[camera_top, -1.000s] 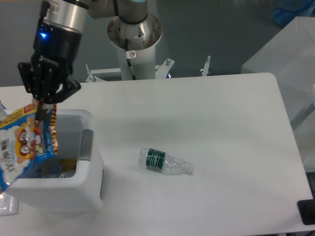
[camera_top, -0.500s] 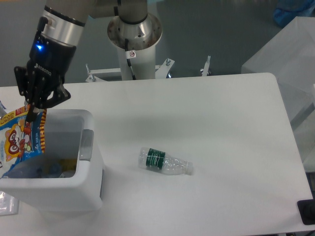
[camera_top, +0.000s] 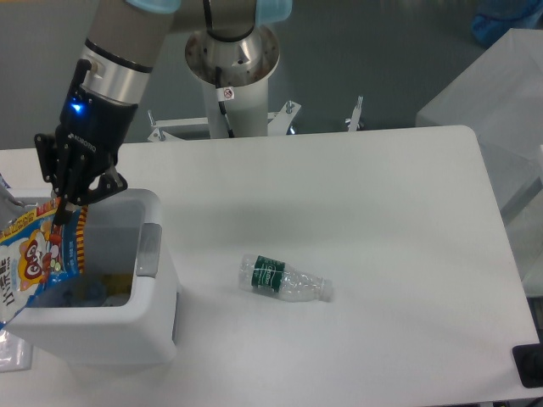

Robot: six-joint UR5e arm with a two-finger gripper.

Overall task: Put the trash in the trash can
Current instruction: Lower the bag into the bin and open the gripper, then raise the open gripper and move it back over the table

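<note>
Two trash items in view, one held, one loose. Black two-finger gripper [camera_top: 66,206] on the silver-and-black UR5e arm [camera_top: 109,80] hangs over the far-left corner of the white boxy plastic trash can with rounded corners [camera_top: 102,318]. Jaws pinched together on the top edge of the blue glossy snack packet with red-and-white cartoon face [camera_top: 38,259]. Packet dangles below the fingers, tilted, orange crimped edge toward the bin's middle; lower part hangs above the bin, covering its front-left rim, upper part above the rim and overlapping the left rim line. The packet bottom touches nothing inside.

Bin sits at the front-left of the white table [camera_top: 356,220], open top. Grey tab [camera_top: 149,249] on the right rim. Inside: something yellowish plus darker bits low on the floor, too dim to name.

Crushed clear plastic bottle with green label [camera_top: 283,281] lies on its side on the table, right of the bin and well apart from it, cap end pointing right, green label nearer the bin end. Not touched by anything.

Arm's white round base column [camera_top: 232,64] stands behind the table's far edge. Clear plastic scrap at the left frame edge beside the bin, cut off.
</note>
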